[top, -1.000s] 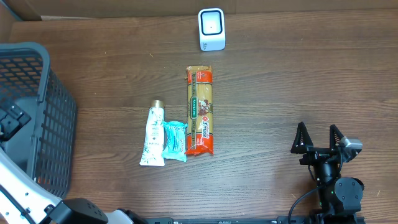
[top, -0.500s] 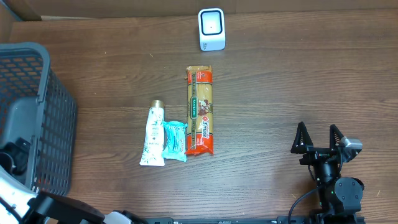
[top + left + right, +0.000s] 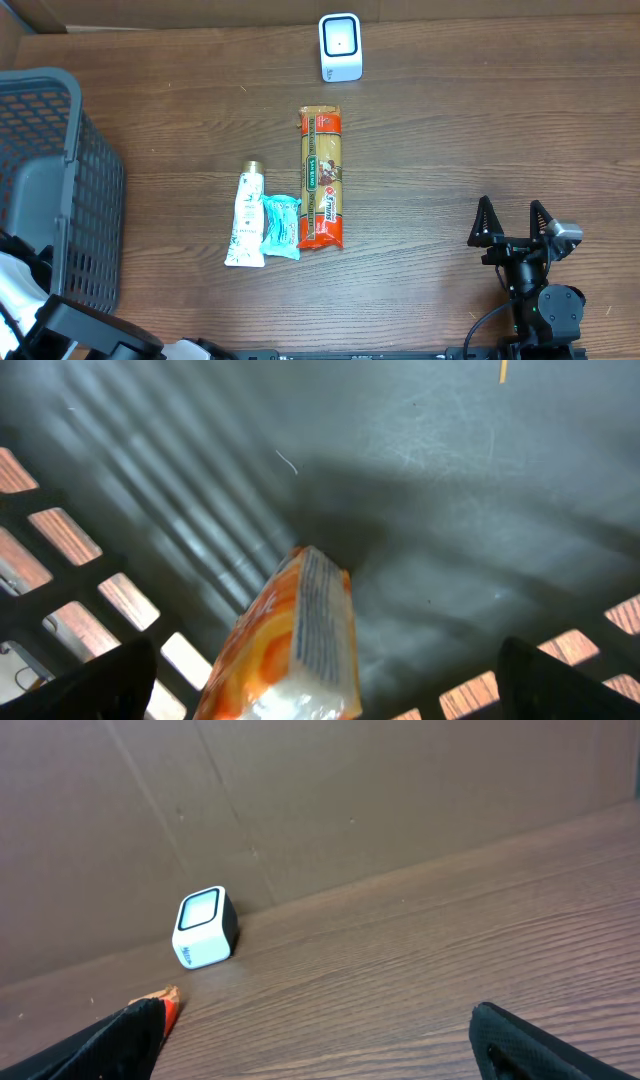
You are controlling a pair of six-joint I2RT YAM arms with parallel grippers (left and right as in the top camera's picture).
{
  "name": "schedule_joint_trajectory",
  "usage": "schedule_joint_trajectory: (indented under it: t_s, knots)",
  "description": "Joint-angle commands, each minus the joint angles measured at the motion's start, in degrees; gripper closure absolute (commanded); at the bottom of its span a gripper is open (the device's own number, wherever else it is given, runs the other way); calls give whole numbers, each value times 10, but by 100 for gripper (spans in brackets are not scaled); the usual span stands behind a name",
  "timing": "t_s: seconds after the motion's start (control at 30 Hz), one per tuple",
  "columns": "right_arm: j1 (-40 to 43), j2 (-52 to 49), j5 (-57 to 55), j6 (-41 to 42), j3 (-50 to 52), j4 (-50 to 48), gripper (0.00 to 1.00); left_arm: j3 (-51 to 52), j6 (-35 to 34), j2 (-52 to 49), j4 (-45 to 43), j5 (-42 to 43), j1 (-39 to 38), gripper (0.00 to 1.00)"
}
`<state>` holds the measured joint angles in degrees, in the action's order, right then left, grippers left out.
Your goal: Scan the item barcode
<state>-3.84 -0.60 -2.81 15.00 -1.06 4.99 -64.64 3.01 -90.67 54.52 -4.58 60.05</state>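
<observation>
One scanner (image 3: pixel 340 46) stands at twelve o'clock on the table (image 3: pixel 450 120). Three items lie side by side mid-table: one pasta packet (image 3: pixel 321 178), one teal sachet (image 3: pixel 281 226) just beside it at its eight o'clock, and one white tube (image 3: pixel 246 216) next along. One basket (image 3: pixel 60 190) sits at nine o'clock (a fourth item, an orange packet (image 3: pixel 295 650), lies on its floor). The left gripper (image 3: pixel 320 660) points down into the basket, fingers spread wide either side of that packet, gripping nothing. The right gripper (image 3: pixel 511 210), at four o'clock, points forward, fingers apart and empty.

Far right of the basket (image 3: pixel 60 190), the right arm (image 3: pixel 540 300) is all black. The right gripper (image 3: pixel 511 210) has two tapering triangular fingers (image 3: pixel 484 222), a small grey block (image 3: pixel 563 231) beside them, and a thin black cable (image 3: pixel 486 325) below. Just under the basket, the left arm (image 3: pixel 18 290) shows white shell over black casing.
</observation>
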Motion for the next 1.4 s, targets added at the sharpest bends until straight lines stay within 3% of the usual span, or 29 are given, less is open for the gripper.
schedule_joint_trajectory:
  t_s: [0.0, 0.1, 0.17, 0.23, 0.27, 0.3, 0.4, 0.63, 0.87, 1.13, 1.27, 1.37]
  knots:
    - [-2, 3, 1, -2, 6, -3, 0, 16, 14, -15, -7, -1, 0, 4]
    - [-2, 3, 1, -2, 6, -3, 0, 16, 14, -26, -9, -1, 0, 13]
    - [-2, 3, 1, -2, 6, -3, 0, 16, 13, -34, -9, 0, 0, 25]
    - [-2, 3, 1, -2, 6, -3, 0, 16, 14, -38, -9, 0, 0, 45]
    - [-2, 3, 1, -2, 6, -3, 0, 16, 14, -38, -9, -1, 0, 63]
    - [-2, 3, 1, -2, 6, -3, 0, 15, 14, -38, -10, -3, 0, 73]
    - [-2, 3, 1, -2, 6, -3, 0, 10, 13, -38, -10, -10, 0, 96]
    - [-2, 3, 1, -2, 6, -3, 0, -72, 10, -38, 24, -4, -1, 96]
    - [-2, 3, 1, -2, 6, -3, 0, -296, -23, -38, 79, 60, -6, 96]
    - [-2, 3, 1, -2, 6, -3, 0, -587, -176, -38, 77, 298, -41, 96]
    - [-2, 3, 1, -2, 6, -3, 0, -654, -185, -38, 70, 443, -104, 96]
    - [-2, 3, 1, -2, 6, -3, 0, -668, -163, -35, 87, 513, -216, 96]
